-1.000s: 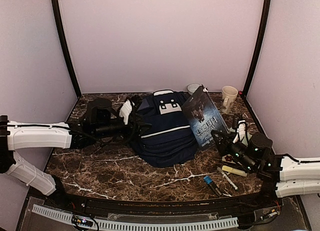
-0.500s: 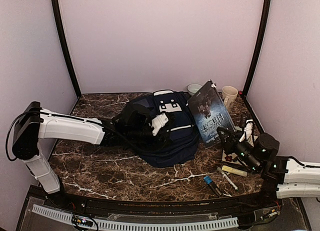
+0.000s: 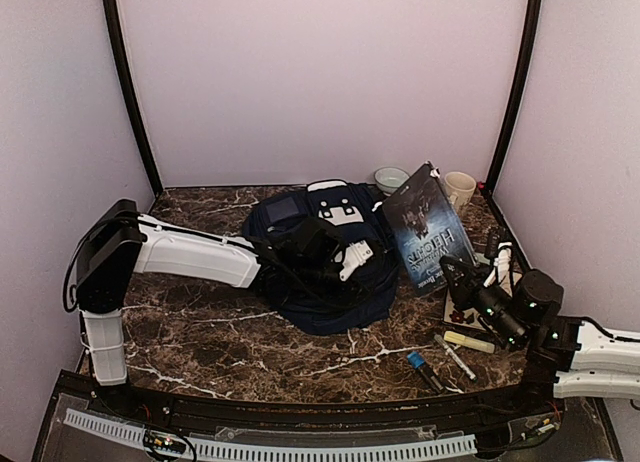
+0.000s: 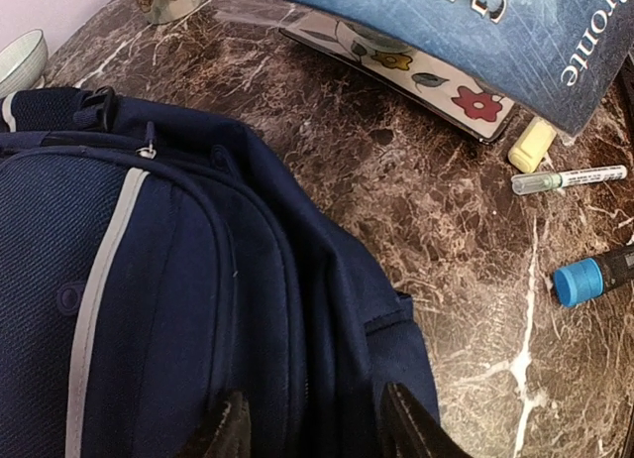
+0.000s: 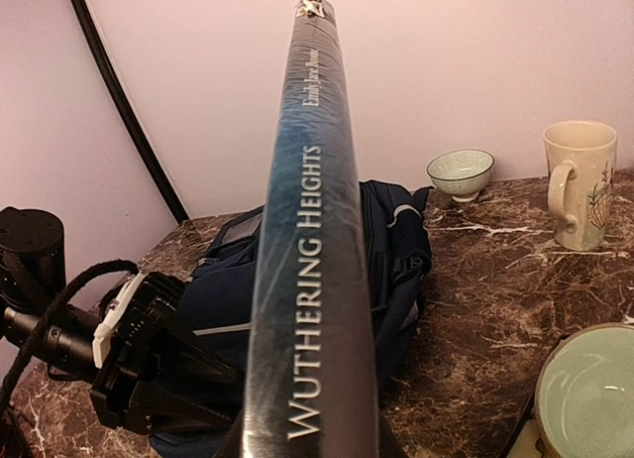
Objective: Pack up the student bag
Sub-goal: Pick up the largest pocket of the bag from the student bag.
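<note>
The student bag (image 3: 325, 272) is a navy backpack with a white stripe, lying flat at the table's middle. My left gripper (image 3: 352, 258) hovers over its right half. In the left wrist view its jaws stand open, one dark fingertip (image 4: 224, 430) on each side of a zipper seam of the bag (image 4: 149, 280). My right gripper (image 3: 466, 279) is shut on the lower edge of a blue "Wuthering Heights" book (image 3: 428, 227), held upright and tilted to the right of the bag. In the right wrist view the book's spine (image 5: 312, 260) hides the fingers.
A small bowl (image 3: 390, 177) and a cream mug (image 3: 459, 189) stand at the back right. A floral flat item (image 4: 436, 81) lies under the book. A yellow highlighter (image 3: 468, 341), a white marker (image 3: 455, 358) and a blue-capped marker (image 3: 421, 367) lie front right. A green bowl (image 5: 589, 399) sits near the right wrist.
My left arm swung from the bag's left side across to its right half, and its jaws narrowed. The right gripper barely moved the book.
</note>
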You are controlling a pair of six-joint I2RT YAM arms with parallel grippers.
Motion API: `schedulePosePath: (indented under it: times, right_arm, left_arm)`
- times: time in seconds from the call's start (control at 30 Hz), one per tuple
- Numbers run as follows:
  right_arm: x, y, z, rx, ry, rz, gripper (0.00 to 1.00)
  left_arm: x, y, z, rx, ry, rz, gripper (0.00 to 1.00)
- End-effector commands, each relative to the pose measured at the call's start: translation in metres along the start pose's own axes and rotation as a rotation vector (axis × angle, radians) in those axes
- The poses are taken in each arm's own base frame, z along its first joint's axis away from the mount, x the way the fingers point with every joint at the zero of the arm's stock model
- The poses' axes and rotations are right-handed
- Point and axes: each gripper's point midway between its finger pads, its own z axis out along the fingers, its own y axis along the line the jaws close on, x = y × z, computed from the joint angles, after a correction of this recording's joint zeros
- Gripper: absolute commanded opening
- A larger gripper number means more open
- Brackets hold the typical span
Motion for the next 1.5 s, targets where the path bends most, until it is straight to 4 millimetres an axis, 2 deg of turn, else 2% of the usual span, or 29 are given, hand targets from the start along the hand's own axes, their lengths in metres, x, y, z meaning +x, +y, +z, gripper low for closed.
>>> schedulePosePath:
  times: [0.0,0.17,0.5,0.53,0.63,0.67,0.83,1.17,1.3,1.47]
  right_arm:
    - [-0.048,0.012,-0.008,-0.049,-0.176,0.086,0.0]
    - [-0.048,0.011,-0.008,-0.047,-0.178,0.088,0.0]
    - [-0.045,0.012,-0.009,-0.058,-0.166,0.095,0.0]
    - [-0.044,0.012,-0.009,-0.056,-0.166,0.097,0.0]
    - [-0.041,0.009,-0.009,-0.049,-0.165,0.099,0.0]
    - [-0.04,0.008,-0.009,-0.046,-0.164,0.096,0.0]
    - [-0.037,0.006,-0.008,-0.036,-0.169,0.084,0.0]
    - [-0.038,0.004,-0.009,-0.032,-0.194,0.071,0.0]
    - [-0.039,0.004,-0.01,-0.036,-0.198,0.074,0.0]
    - [-0.043,0.003,-0.012,-0.035,-0.209,0.092,0.0]
  left_arm:
    - [-0.011,-0.011,0.001,0.044,-0.011,-0.026,0.47]
    - [-0.014,-0.022,0.003,0.071,-0.016,-0.018,0.47]
    - [0.006,-0.01,0.013,-0.086,0.038,-0.01,0.34]
    - [0.009,-0.008,0.014,-0.112,0.04,-0.006,0.3]
    - [0.022,-0.002,0.015,-0.175,0.051,-0.007,0.04]
    - [0.029,-0.002,0.014,-0.19,0.055,-0.005,0.0]
    - [0.022,-0.013,0.002,-0.24,-0.035,0.013,0.0]
    - [0.007,-0.01,-0.012,-0.285,-0.131,-0.039,0.0]
    - [-0.005,-0.003,-0.02,-0.323,-0.161,-0.052,0.0]
    - [-0.034,0.016,-0.035,-0.342,-0.199,-0.087,0.0]
